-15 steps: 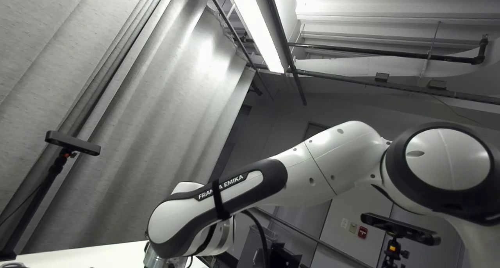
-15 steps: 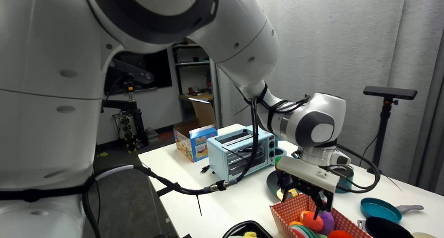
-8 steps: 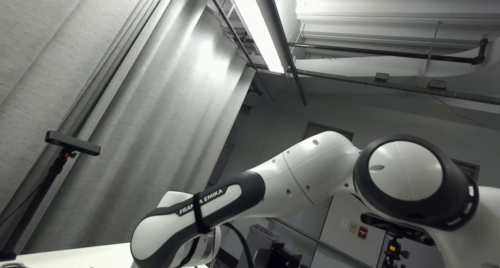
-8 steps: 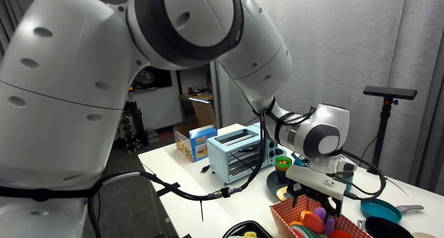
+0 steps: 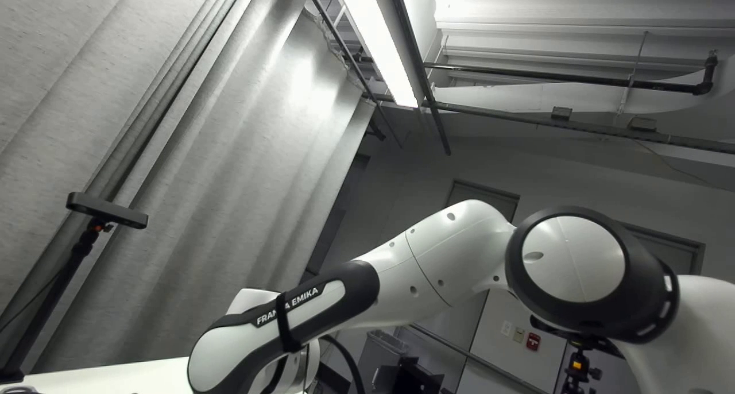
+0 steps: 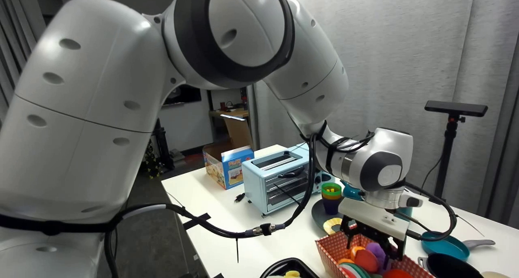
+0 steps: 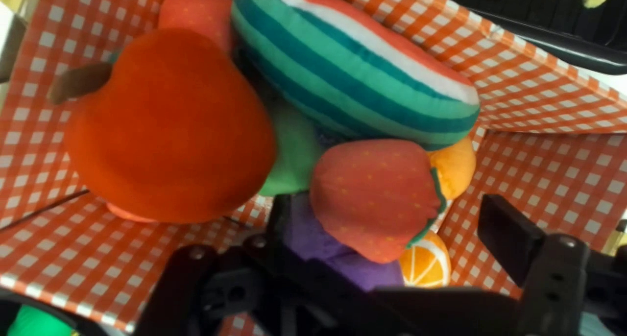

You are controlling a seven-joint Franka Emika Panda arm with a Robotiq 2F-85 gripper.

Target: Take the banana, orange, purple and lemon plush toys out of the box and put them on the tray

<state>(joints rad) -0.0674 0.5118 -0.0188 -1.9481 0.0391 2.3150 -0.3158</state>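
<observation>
In an exterior view the white arm (image 5: 442, 262) shows from below, FRANKA EMIKA lettered along it partly beneath a black strap, together with a strip of white table (image 5: 109, 377) and a tall gray curtain (image 5: 241, 170).

In an exterior view the red-checked box (image 6: 335, 244) stands on that table, and the gripper (image 6: 368, 254) reaches down to it, jaws spread. The black tray (image 6: 279, 266) lies just beside the box, holding something yellow (image 6: 292, 274); what that is I cannot tell. A teal pan (image 6: 444, 245) and a black pot (image 6: 450, 266) sit on the box's opposite side. Next to the box is a dark plate (image 6: 318, 215); a pale blue toaster oven (image 6: 275, 184) stands near it.

In the wrist view the purple toy (image 7: 321, 243) lies in the box, partly under a strawberry toy (image 7: 374, 196). The orange-slice toy (image 7: 425, 261) is also in the box, toward one end, near a plain yellow-orange toy (image 7: 455, 167). A watermelon-slice toy (image 7: 357, 71) lies along the box's tray side, and a big red-orange toy (image 7: 171, 135) fills the box's other end. The fingers (image 7: 512, 243) are wide apart, with the purple and strawberry toys showing between them; whether either finger touches a toy I cannot tell.
</observation>
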